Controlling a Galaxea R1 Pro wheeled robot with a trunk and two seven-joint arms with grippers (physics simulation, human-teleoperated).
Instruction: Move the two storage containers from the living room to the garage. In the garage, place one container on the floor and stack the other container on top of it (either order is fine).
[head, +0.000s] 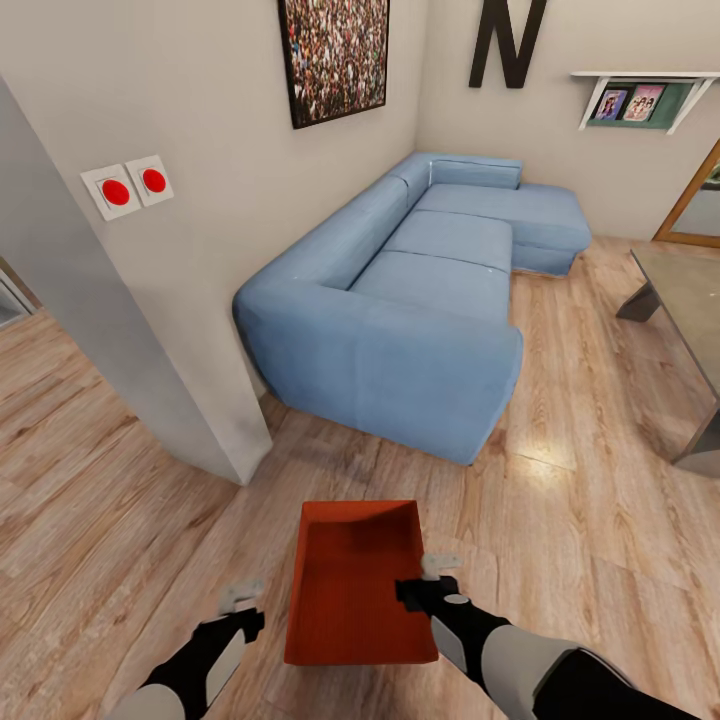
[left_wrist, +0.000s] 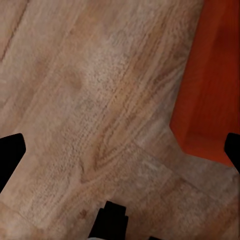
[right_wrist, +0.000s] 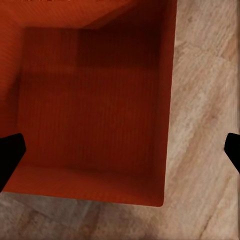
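Storage container (head: 355, 585) sits between both arms above the wood floor (head: 580, 480). Left gripper (head: 240, 600) hangs open beside it. Right gripper (head: 432, 578) straddles its wall, jaws spread.

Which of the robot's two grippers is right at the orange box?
The right gripper: it sits at the storage container's right wall. The left gripper hangs apart over the wood floor, beside the box.

Open orange-red storage container (head: 355, 590) on wood floor (head: 580, 480)
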